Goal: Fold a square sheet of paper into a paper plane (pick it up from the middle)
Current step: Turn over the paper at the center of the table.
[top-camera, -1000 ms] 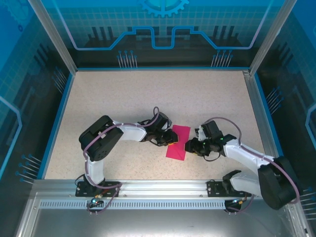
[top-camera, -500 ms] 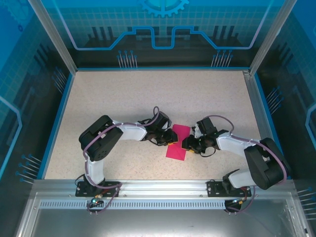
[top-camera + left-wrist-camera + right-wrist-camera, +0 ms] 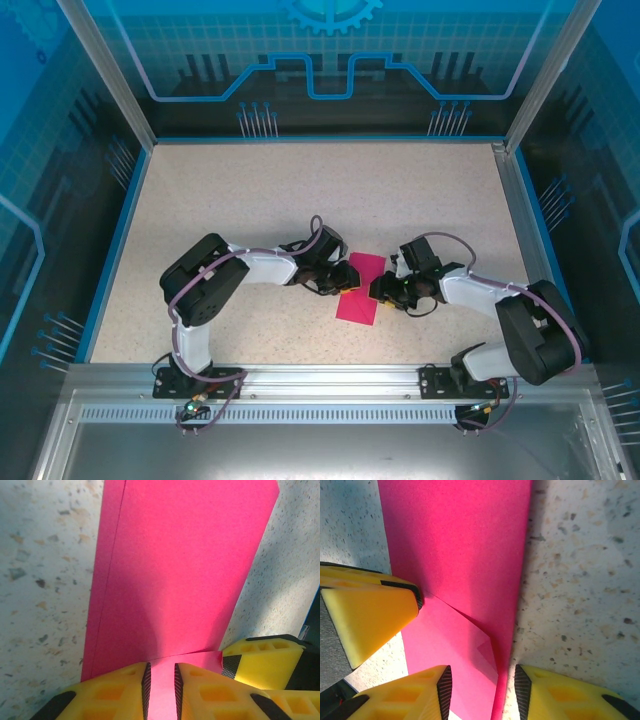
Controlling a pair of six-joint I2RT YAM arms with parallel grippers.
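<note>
Left pincer (image 3: 160, 670) sits nearly closed over the square sheet of paper (image 3: 180, 570), grip unclear; right pincer (image 3: 481, 672) spread astride its edge.

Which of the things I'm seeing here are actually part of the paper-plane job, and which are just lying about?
Part of the job: pink paper sheet, folded over; left claw and right claw, one on each side of it.

Just surroundings: speckled table; blue wall panels; metal front rail.
</note>
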